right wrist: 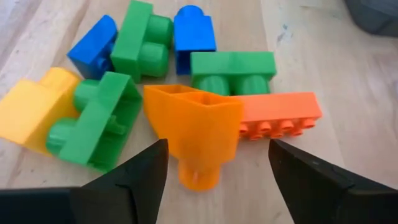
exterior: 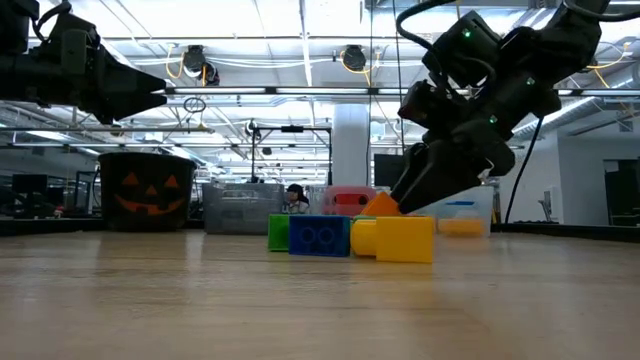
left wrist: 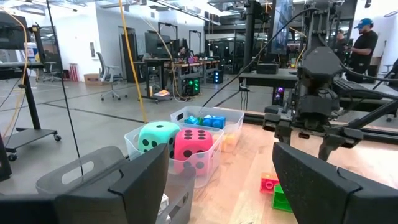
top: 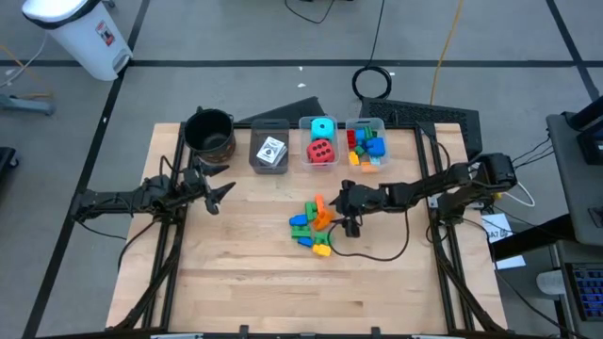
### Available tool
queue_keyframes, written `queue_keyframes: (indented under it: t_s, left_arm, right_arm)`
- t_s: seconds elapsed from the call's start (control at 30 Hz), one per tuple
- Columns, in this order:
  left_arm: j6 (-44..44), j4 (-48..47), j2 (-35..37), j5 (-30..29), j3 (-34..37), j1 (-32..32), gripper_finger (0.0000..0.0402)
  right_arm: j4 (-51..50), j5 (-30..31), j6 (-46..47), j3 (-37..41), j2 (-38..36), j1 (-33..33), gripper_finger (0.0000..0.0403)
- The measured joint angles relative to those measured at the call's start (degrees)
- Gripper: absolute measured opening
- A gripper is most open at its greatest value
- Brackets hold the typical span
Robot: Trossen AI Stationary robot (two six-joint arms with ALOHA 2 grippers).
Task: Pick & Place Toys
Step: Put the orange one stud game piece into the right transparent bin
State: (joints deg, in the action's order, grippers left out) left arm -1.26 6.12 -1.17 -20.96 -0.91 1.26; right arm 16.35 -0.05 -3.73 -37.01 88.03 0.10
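high view, l to r: left gripper (top: 222,191) waits over bare table (top: 236,282) nr black pot (top: 209,132), fingers apart, holding nothing. back row: grey bin w/ white cards (top: 271,151), bin w/ cyan cube (top: 322,127) + red cube (top: 321,151), bin w/ mixed bricks (top: 367,147). brick pile (top: 313,224) mid-table. right gripper (top: 350,226) just beside pile, jaws spread either side of orange brick (right wrist: 198,137), not clamped; green, blue, yellow bricks around it.
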Motion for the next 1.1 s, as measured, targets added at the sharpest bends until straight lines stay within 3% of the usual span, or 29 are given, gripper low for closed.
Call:
queue_keyframes:
  t_s: [0.47, 0.7, 0.97, 1.1]
  left_arm:
    - [0.01, 0.01, -0.01, -0.01, 0.0, -0.02, 0.0292]
    - [-0.01, 0.0, -0.02, 0.01, 0.0, -0.01, 0.0292]
    - [-0.01, 0.03, -0.01, 0.01, 0.0, 0.0, 0.0292]
    - [0.01, 0.05, -0.02, 0.0, 0.0, -0.02, 0.0292]
  right_arm:
    - [3.0, -1.49, 0.02, 0.0, 0.12, 1.51, 0.0246]
    - [10.83, -1.64, -0.25, -0.13, 5.08, 1.38, 0.0241]
    - [12.22, -1.72, -3.59, -0.04, 7.55, 1.38, 0.0231]
    - [12.01, -6.33, -3.45, -0.04, 7.48, 1.36, 0.022]
